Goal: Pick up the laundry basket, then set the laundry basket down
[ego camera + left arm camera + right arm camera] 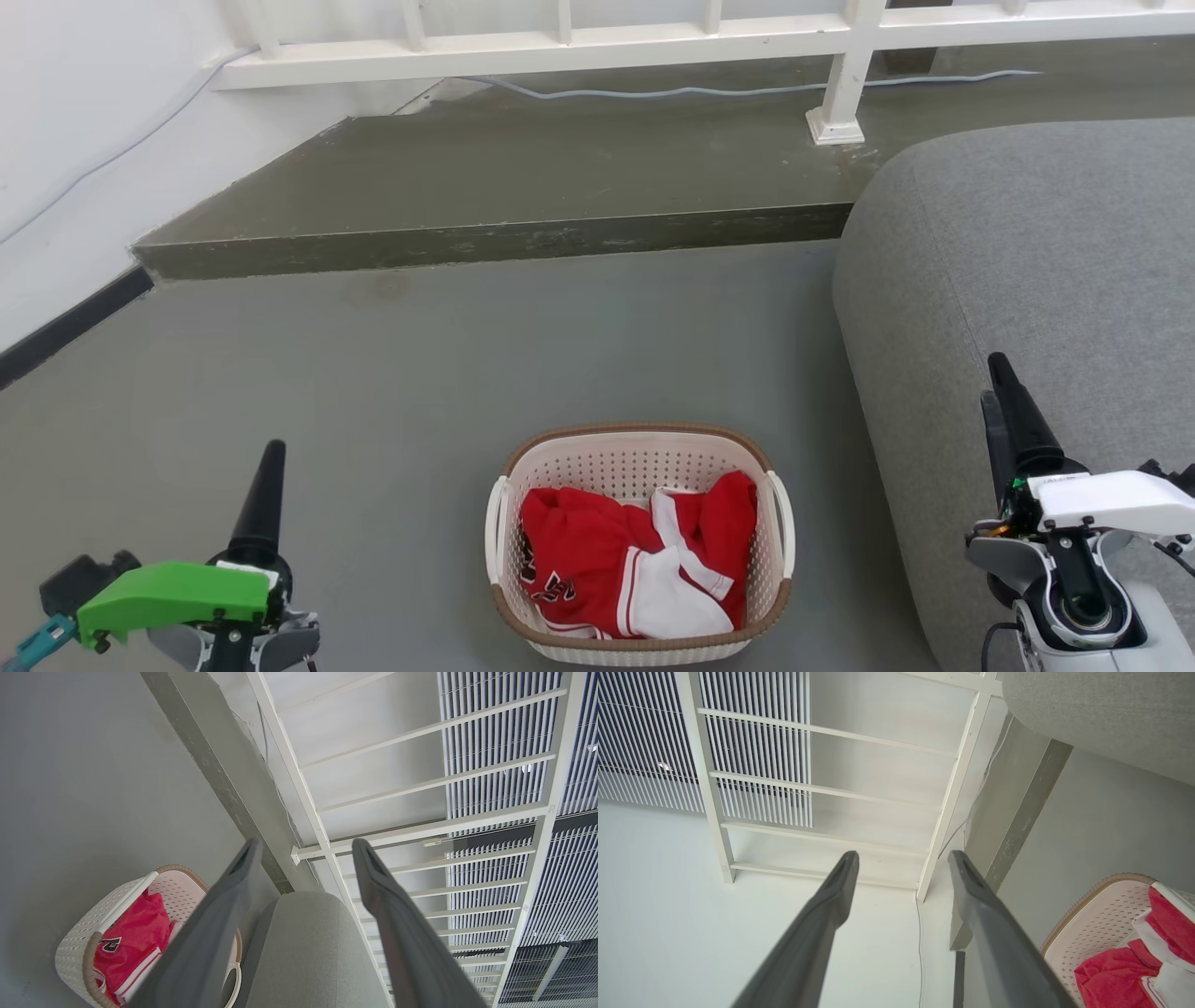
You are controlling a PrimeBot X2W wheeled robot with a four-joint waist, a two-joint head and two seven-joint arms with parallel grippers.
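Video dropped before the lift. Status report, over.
Left gripper open, empty; right gripper open, empty. Laundry basket on floor between them, untouched, red-and-white clothes inside. Grey sofa close on its right, not touching.

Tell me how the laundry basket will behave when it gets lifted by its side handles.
The laundry basket is probably stiff and light: its walls are perforated plastic, and it holds crumpled red and white clothing. Lifted evenly by both handles it should stay level; by one, it would likely tip.
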